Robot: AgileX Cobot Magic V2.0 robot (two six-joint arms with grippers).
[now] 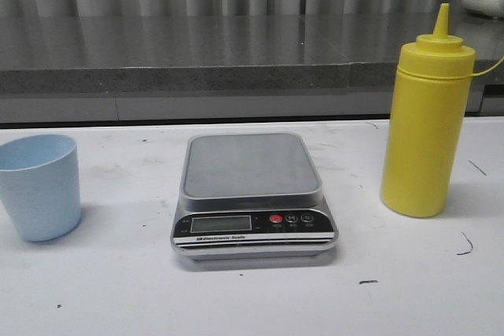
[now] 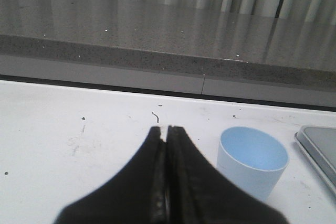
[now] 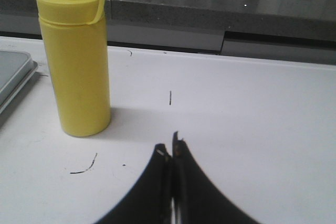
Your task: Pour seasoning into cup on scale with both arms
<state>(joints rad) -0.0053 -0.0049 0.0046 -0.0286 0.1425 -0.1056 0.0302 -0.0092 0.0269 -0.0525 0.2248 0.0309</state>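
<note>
Pale blue cup point(image 1: 39, 186) stood left of the empty scale point(image 1: 252, 193), yellow seasoning bottle point(image 1: 425, 120) right. Left end effector point(image 2: 167, 128) and right end effector point(image 3: 171, 149) were clenched, grasping nothing. Nothing was begun.

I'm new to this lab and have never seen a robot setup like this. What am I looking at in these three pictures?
A two-armed robot faces a white table. The front picture looks forward over it: a pale blue cup at left, a kitchen scale in the middle, a yellow seasoning bottle at right. The other two come from cameras on each wrist. The black wedge is that arm's gripper: the left gripper near the cup, the right gripper near the bottle. Both are shut and hold nothing.
</note>
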